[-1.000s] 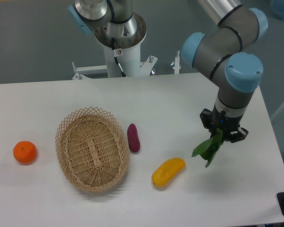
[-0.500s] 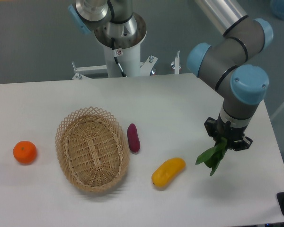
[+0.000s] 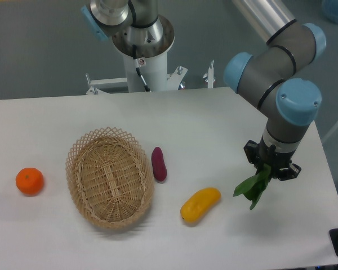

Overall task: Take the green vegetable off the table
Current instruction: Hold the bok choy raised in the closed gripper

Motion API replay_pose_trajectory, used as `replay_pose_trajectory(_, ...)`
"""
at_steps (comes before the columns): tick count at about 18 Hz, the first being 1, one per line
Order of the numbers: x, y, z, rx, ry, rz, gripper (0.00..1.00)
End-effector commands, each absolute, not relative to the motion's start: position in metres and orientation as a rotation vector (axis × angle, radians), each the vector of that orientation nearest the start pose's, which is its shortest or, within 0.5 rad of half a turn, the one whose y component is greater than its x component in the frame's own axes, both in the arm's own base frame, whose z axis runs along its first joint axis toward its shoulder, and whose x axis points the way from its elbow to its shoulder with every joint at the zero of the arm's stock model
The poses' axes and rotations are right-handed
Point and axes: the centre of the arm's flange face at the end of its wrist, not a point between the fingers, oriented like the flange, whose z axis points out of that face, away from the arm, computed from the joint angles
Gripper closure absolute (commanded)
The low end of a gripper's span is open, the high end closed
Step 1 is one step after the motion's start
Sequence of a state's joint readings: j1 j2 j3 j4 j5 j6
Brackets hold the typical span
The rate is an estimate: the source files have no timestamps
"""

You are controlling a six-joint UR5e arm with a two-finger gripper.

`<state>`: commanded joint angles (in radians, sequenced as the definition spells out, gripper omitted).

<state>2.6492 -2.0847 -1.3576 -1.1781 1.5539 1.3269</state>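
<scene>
The green vegetable (image 3: 252, 188) hangs at the right side of the white table (image 3: 214, 124), dark leaves pointing down and to the left, its stalk end hidden between the fingers. My gripper (image 3: 268, 167) points straight down and is shut on the stalk end. The leaf tips hang well above the tabletop. The vegetable is to the right of the yellow oblong fruit (image 3: 200, 203).
A woven wicker basket (image 3: 109, 176) stands left of centre with a purple eggplant-like piece (image 3: 158, 163) beside its right rim. An orange (image 3: 29, 181) lies at the far left. The robot base (image 3: 141, 45) rises behind the table's back edge.
The gripper with the green vegetable has moved slightly right and toward the front over the last second, then almost stopped. Nothing else has moved.
</scene>
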Motion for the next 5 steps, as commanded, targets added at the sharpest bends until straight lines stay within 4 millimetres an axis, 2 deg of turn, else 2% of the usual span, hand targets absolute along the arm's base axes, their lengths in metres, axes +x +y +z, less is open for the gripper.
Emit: replay_pose_trajectory(5, -0.5446, 0.4474, 0.3259, -3.068, 0.389, 0.125, 0.64)
